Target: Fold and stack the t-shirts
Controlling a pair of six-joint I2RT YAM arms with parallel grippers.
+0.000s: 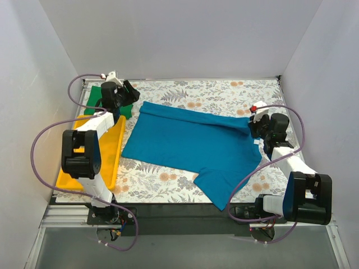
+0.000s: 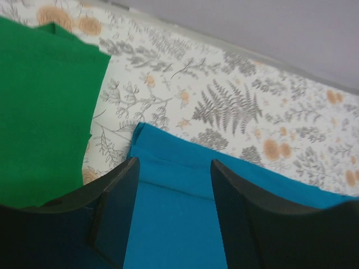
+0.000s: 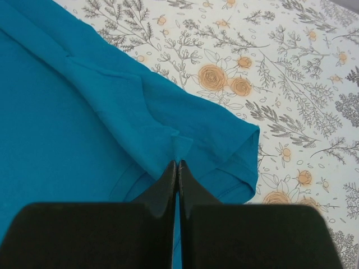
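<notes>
**Left gripper** [image 2: 174, 168]: jaws parted to a moderate gap, nothing held. It is poised over the far left corner of the teal-blue t-shirt [image 2: 176, 218], whose cloth shows through the gap between the two dark fingers [image 2: 238, 218]. In the overhead view it [image 1: 130, 92] sits at the far left of the table, between the two shirts.

**Right gripper** [image 3: 178, 167]: jaws pressed together, their tips pinching a puckered fold near the teal-blue t-shirt's [image 3: 67, 140] right edge. Overhead, it [image 1: 255, 130] stands at the garment's far right corner.

**Teal-blue t-shirt** [image 1: 190, 145]: spread across the middle of the table. Its far edge is folded over in a band running from corner to corner. One sleeve projects toward the near edge.

**Green t-shirt** [image 1: 92, 98]: lies flat in the far left corner, just beside the left gripper. In the left wrist view it [image 2: 39, 123] lies apart from the teal corner, with patterned cloth between them.

**Yellow tray** [image 1: 112, 151]: along the left side, partly under the left arm.

**Floral table cover** [image 1: 224, 92]: lies under all items.
</notes>
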